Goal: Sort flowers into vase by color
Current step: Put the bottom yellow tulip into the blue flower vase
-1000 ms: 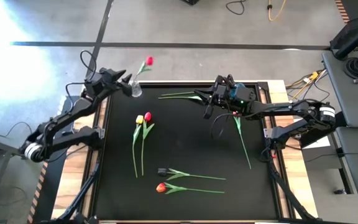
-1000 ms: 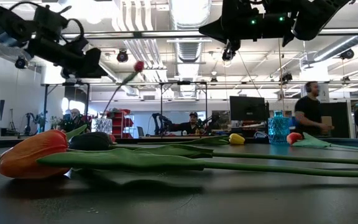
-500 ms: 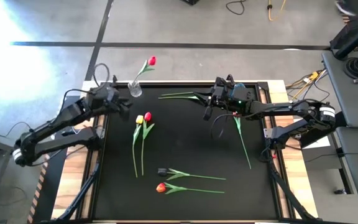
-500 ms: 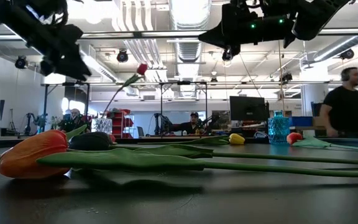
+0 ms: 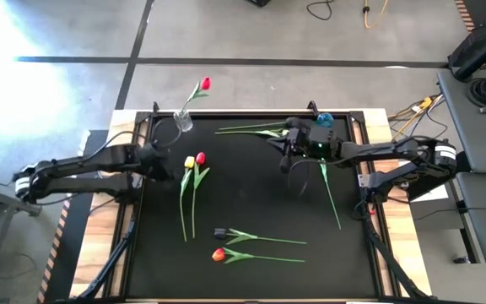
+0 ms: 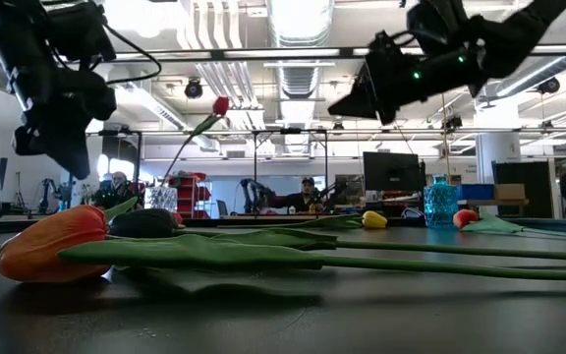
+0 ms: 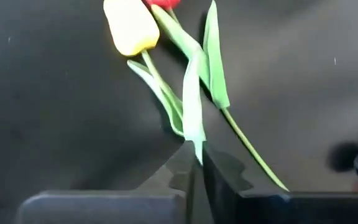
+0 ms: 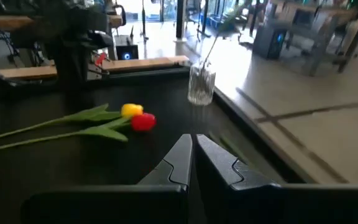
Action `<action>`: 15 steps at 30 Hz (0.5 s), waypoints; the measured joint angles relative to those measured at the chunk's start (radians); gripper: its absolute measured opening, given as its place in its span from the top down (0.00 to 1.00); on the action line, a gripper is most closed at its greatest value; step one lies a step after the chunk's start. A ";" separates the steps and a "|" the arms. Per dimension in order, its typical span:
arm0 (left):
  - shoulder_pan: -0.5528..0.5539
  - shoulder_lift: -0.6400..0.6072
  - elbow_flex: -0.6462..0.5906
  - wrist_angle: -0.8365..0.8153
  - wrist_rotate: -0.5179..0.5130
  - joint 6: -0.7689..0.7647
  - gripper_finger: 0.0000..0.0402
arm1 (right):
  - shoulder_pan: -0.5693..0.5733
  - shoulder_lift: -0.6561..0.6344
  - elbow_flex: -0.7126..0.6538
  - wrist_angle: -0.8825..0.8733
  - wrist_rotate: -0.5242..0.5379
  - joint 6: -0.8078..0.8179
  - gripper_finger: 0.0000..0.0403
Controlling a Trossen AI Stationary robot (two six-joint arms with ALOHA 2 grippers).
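Both grippers are closed and empty: left gripper [image 5: 160,158] hovers beside the yellow tulip [image 5: 189,161], right gripper [image 5: 287,152] over the mat. Beyond, one red tulip [image 5: 203,84] stands in the clear vase [image 5: 183,122]; the remaining flowers lie unsorted.

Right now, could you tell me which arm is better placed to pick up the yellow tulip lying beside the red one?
Left. Its tool, shut and empty, hovers right beside the yellow tulip; the right tool hangs across the black mat.

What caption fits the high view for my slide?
Left gripper shut beside yellow tulip; one red tulip in the clear vase.
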 joint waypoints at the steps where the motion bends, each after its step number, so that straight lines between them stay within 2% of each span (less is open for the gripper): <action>1: -0.028 0.000 -0.002 0.019 -0.035 -0.029 0.98 | 0.000 0.000 -0.023 0.032 0.006 0.016 0.97; 3: -0.073 0.006 -0.001 0.043 -0.087 -0.085 0.97 | 0.000 0.000 -0.059 0.084 0.020 0.037 0.97; 6: -0.114 0.037 -0.003 0.053 -0.113 -0.158 0.90 | 0.000 0.000 -0.087 0.125 0.022 0.047 0.97; 15: -0.147 0.196 -0.020 0.129 -0.125 -0.261 0.52 | 0.000 -0.028 -0.084 0.120 0.022 0.042 0.97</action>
